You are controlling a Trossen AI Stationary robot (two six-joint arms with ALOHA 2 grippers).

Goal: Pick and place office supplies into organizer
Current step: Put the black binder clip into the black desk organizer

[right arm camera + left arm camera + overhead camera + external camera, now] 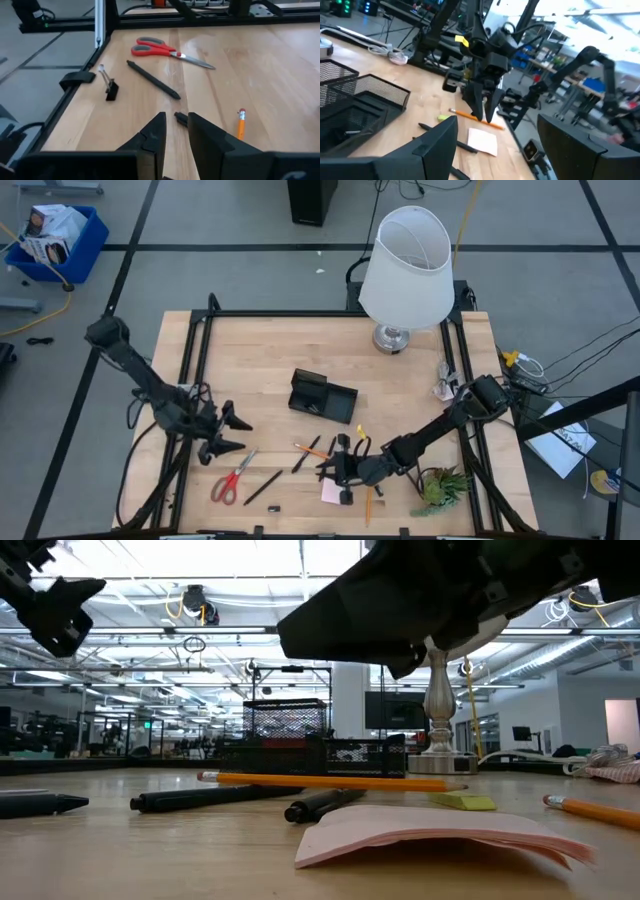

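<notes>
The right gripper (340, 470) sits low in the lower middle of the high view, just above the pink sticky-note pad (332, 492). Its fingers (152, 135) stand a narrow gap apart, and nothing is pinched between them. The left gripper (240, 436), at the lower left of that view, hangs wide open and empty above the desk (260, 350).

The high view shows one pair of red-handled scissors (232, 478), three black pens (263, 487) and two orange pencils (313, 451). The black organizer (322, 396) stands at mid-frame, apart from the supplies, below the white lamp (405, 270).

The right wrist view shows the binder clip (108, 86), at centre left near the desk edge. The low view shows the sticky-note pad's bent sheets, and the yellow-green eraser (463, 802) at right of centre.
</notes>
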